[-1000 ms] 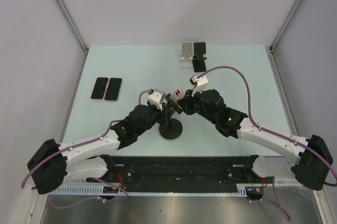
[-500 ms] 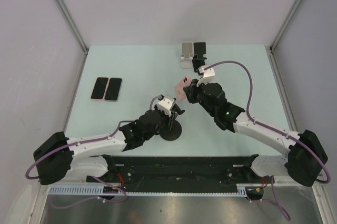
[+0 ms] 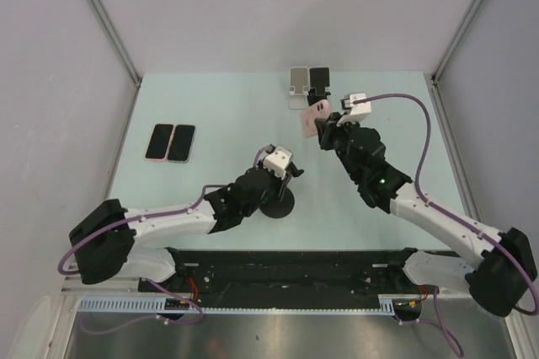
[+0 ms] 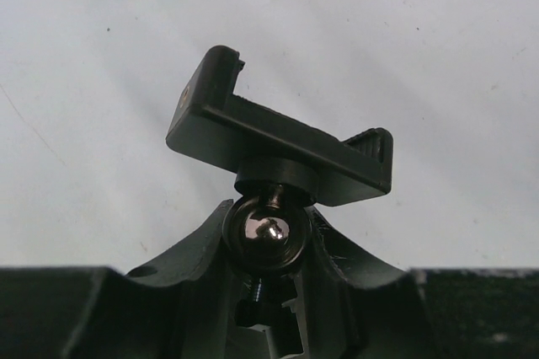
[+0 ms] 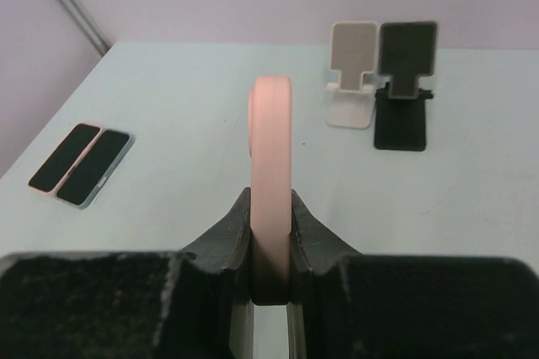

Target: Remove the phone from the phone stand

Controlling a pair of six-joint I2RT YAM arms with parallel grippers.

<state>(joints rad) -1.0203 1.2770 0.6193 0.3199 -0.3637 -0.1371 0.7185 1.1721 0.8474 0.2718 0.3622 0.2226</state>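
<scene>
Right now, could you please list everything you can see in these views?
pink phone: one, pink, held edge-up.
clamp stand: one, black, near centre, cradle empty.
flat phones: two, pink-edged and blue-edged, table's left.
white folding stand: one, white, far edge.
black folding stand: one, black, beside it.
table: one, pale green.
left gripper: one, black, gripping clamp stand's ball joint.
right gripper: one, black, shut on pink phone.

High rear overview, close forward wrist views, far stands apparently shared
</scene>
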